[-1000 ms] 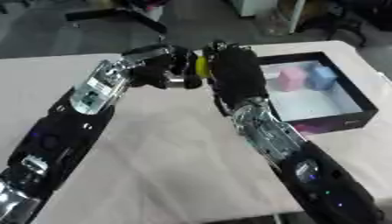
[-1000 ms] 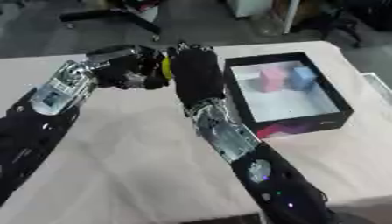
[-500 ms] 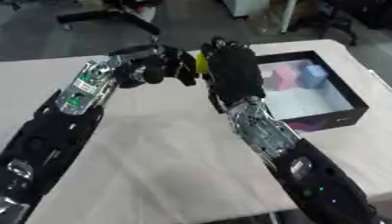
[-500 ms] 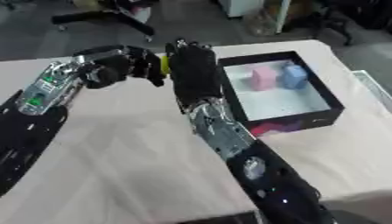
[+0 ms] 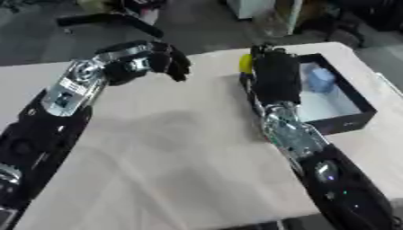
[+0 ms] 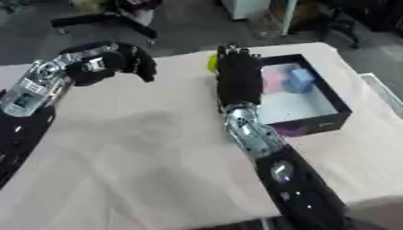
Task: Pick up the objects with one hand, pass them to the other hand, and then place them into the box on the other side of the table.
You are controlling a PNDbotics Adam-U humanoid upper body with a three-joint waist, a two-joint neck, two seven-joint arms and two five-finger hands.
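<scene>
Right robot hand (image 6: 236,72): fingers curled on yellow object (image 6: 212,63), at box's 9 o'clock.
Left robot hand (image 5: 161,58): empty, fingers curled.
Box (image 6: 334,105): on surface (image 5: 173,148), holds pink block (image 6: 272,81), blue block (image 6: 300,79).

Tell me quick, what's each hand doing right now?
Left hand: empty, fingers curled, away from the other hand.
Right hand: beside the box, holding a yellow object; fingers closed around it.
</scene>
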